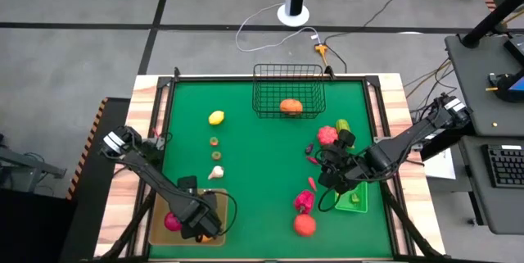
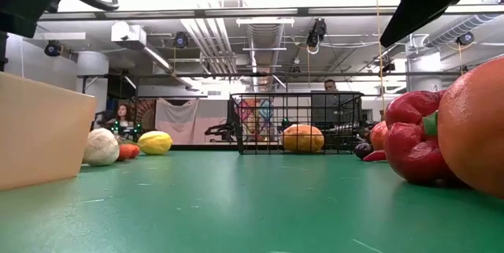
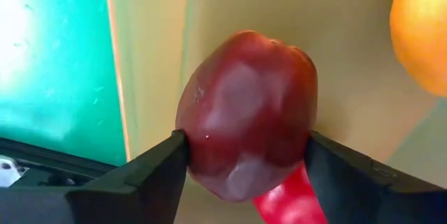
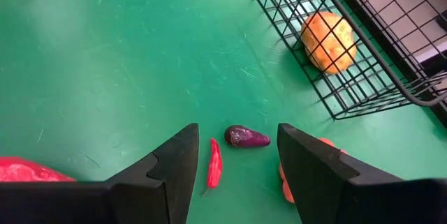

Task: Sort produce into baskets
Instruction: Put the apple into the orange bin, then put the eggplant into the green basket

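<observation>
My left gripper (image 1: 201,224) is over the flat tan tray (image 1: 160,232) at the table's near left and is opening around a dark red apple (image 3: 248,112). An orange fruit (image 3: 422,28) and a red piece (image 3: 290,199) lie in the tray beside it. My right gripper (image 4: 234,161) is open above the green mat, near the green bin (image 1: 358,199). A red chilli (image 4: 214,162) and a small purple eggplant (image 4: 246,137) lie on the mat between its fingers, untouched. The black wire basket (image 1: 286,91) holds an orange piece (image 1: 290,106). My left gripper has the apple's two opposite sides (image 3: 190,147) between its two fingers, which come from above, pointing down into the tray. The apple sits between the fingertips, above the red piece. Whether it rests on the tray floor, I cannot tell.
A lemon (image 1: 216,117), two small pieces (image 1: 214,141) and a garlic (image 1: 216,172) lie left of the mat's centre. A red pepper (image 1: 304,201) and an orange (image 1: 304,224) lie near right. A pink-red fruit (image 1: 327,134) and a green piece (image 1: 342,124) lie right.
</observation>
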### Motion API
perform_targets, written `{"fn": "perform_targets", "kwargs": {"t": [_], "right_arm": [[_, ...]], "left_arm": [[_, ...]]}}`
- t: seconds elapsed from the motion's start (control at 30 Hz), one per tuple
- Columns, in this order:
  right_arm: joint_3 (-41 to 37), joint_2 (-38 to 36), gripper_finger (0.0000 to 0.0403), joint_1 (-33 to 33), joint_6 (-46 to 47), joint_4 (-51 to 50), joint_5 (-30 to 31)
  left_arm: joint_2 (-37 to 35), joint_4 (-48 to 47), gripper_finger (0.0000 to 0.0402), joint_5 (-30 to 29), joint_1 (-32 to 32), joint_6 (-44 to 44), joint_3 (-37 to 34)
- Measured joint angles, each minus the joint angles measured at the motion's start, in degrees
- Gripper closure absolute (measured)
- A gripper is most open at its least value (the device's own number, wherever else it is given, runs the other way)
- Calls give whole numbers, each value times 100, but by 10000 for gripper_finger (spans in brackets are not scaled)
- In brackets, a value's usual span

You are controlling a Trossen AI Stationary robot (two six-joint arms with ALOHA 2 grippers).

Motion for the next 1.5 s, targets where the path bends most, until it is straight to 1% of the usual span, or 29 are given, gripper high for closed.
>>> {"fn": "perform_targets", "kwargs": {"t": [0.2, 0.43, 0.67, 0.8, 0.87, 0.93, 1.17, 1.27, 1.37, 1.5], "right_arm": [[0, 0, 216, 1, 2, 20, 2], [0, 0, 216, 1, 2, 26, 1], [0, 0, 216, 0, 2, 85, 2], [0, 0, 216, -7, 4, 114, 1], [0, 0, 216, -11, 33, 119, 0], [0, 0, 216, -15, 79, 136, 2], [0, 0, 216, -119, 65, 386, -9], [0, 0, 216, -250, 63, 415, -108], [0, 0, 216, -430, 66, 418, -318], [0, 0, 216, -683, 61, 426, -447]], "left_arm": [[0, -4, 119, -1, 0, -22, 0], [-2, -94, 114, 108, -1, 0, 115], [-7, -753, 114, 79, -7, 23, 699], [-9, -1160, 114, -241, -7, 161, 1105], [-9, -1304, 113, -533, 0, 300, 1303], [-9, -1343, 113, -957, 18, 496, 1486], [-11, -1313, 123, -2951, 190, 1328, 1913], [-71, -1215, 135, -3629, 326, 1781, 1933], [-212, -903, 151, -4071, 518, 2322, 1848], [-544, -200, 174, -4467, 782, 3245, 1563]]}}
